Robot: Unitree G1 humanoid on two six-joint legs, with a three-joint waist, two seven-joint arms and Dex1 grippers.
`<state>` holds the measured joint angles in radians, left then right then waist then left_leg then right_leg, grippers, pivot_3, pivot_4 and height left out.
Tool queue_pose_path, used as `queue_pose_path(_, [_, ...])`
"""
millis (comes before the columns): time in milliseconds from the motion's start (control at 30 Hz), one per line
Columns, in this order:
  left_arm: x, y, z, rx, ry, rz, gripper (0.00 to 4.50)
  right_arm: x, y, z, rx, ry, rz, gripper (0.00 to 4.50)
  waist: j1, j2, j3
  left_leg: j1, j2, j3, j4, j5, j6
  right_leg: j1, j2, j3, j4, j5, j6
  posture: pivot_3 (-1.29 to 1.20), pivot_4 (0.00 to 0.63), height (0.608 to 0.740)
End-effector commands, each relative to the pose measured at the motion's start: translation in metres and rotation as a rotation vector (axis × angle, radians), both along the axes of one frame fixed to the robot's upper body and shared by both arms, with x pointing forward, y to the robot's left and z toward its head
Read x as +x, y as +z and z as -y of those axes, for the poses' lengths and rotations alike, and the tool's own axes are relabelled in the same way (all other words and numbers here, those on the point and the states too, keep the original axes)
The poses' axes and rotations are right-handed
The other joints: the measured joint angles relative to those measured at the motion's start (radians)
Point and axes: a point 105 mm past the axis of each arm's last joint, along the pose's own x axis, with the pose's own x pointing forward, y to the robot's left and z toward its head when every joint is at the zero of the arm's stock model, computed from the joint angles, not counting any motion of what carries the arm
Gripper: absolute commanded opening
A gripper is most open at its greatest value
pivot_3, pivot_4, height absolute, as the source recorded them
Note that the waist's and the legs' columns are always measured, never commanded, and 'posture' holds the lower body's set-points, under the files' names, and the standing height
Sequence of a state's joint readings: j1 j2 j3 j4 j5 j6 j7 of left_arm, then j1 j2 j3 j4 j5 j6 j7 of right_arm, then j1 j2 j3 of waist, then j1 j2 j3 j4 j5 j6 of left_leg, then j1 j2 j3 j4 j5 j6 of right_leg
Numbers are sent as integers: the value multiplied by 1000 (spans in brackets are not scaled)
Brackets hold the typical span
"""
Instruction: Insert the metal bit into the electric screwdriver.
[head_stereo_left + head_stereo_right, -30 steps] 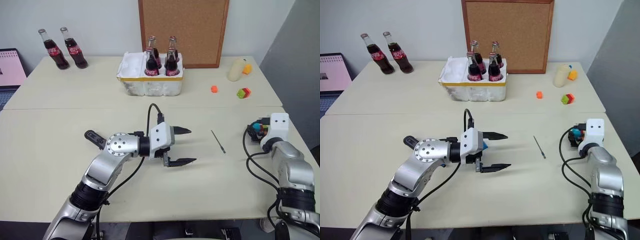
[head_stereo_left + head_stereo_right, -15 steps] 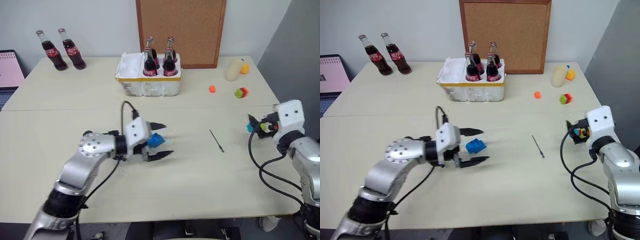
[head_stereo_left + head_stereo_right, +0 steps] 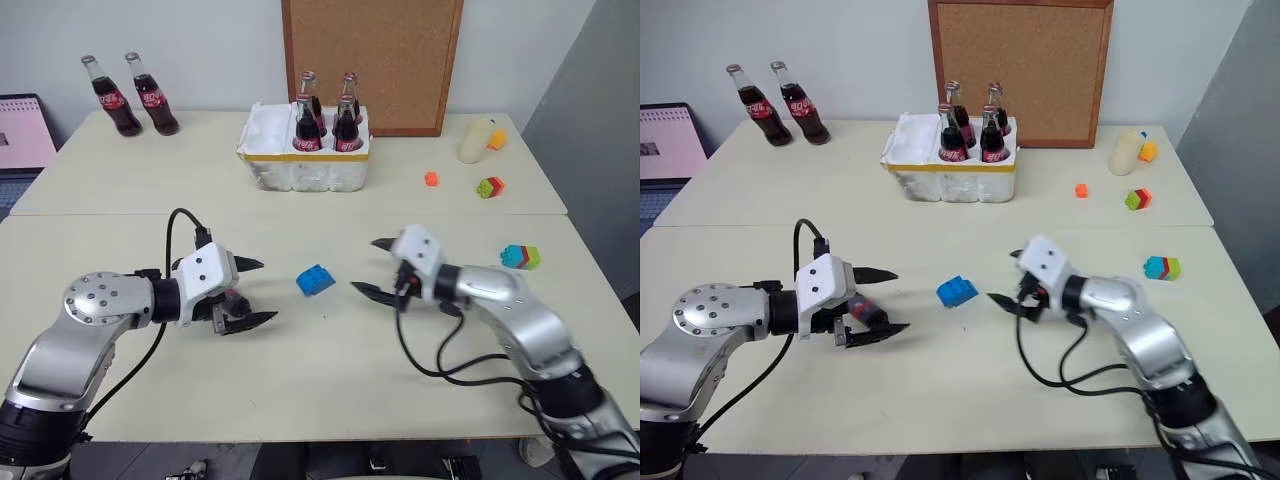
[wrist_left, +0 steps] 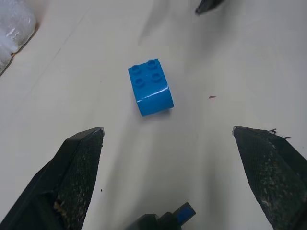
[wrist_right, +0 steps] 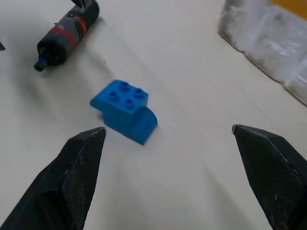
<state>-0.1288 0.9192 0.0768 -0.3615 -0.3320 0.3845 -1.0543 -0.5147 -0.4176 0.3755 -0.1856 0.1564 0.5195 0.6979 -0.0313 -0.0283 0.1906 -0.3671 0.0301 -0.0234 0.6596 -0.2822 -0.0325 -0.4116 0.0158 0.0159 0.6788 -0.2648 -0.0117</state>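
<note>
The electric screwdriver (image 5: pixel 67 33), dark with a red band, lies on the table low between the fingers of my left gripper (image 3: pixel 269 290), close to its palm. The jaws stand wide open and do not clamp it. Its blue-tipped end (image 4: pixel 184 211) points to the front right, past a blue toy brick (image 3: pixel 315 281) lying between my two grippers. My right gripper (image 3: pixel 362 265) is open just right of the brick, pointing left at it, with nothing between its fingers. The metal bit is hidden; my right arm now lies over the spot on the table where it lay.
A white foam box (image 3: pixel 300 172) with several cola bottles stands at the back centre, in front of a cork board (image 3: pixel 370 60). Two more cola bottles (image 3: pixel 130 95) stand back left. Small coloured bricks (image 3: pixel 520 257) lie to the right, with a cream bottle (image 3: pixel 475 140) behind them.
My left gripper has drawn back to the left, uncovering the blue brick. My right arm has swung in from the table's right edge to the middle, covering the metal bit.
</note>
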Motion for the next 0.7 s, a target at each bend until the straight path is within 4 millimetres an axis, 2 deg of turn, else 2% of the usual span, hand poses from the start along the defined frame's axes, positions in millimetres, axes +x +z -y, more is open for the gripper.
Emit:
queue_pose_path(33, [-6, 9, 5, -6, -18, 38, 4500, 7, -10, -10, -47, 21, 6, 4427, 4, 0, 0, -1, 0, 0, 0, 0, 0, -1, 0, 0, 0, 0, 0, 0, 150, 740])
queue_pose_path(200, [-7, 6, 3, 2, -14, 31, 4500, 2, -27, -27, -50, 49, -43, 4427, 4, -1, 0, -11, 0, -1, 2, 0, 0, -9, -1, -1, 1, 0, -1, 0, 150, 740])
queue_pose_path(400, [-4, 6, 5, 3, -24, 29, 4500, 5, -26, -49, 36, 28, -71, 4427, 0, 0, 0, -12, 1, -2, 2, 0, 0, -11, 0, -2, 2, 2, -4, 0, 150, 740])
queue_pose_path(700, [-1, 7, 4, 9, -31, 33, 4500, 15, -35, -60, 99, -34, -118, 4427, 0, -1, 0, -12, 0, -2, 2, 0, 0, -11, 0, -2, 2, 2, -4, 0, 150, 740])
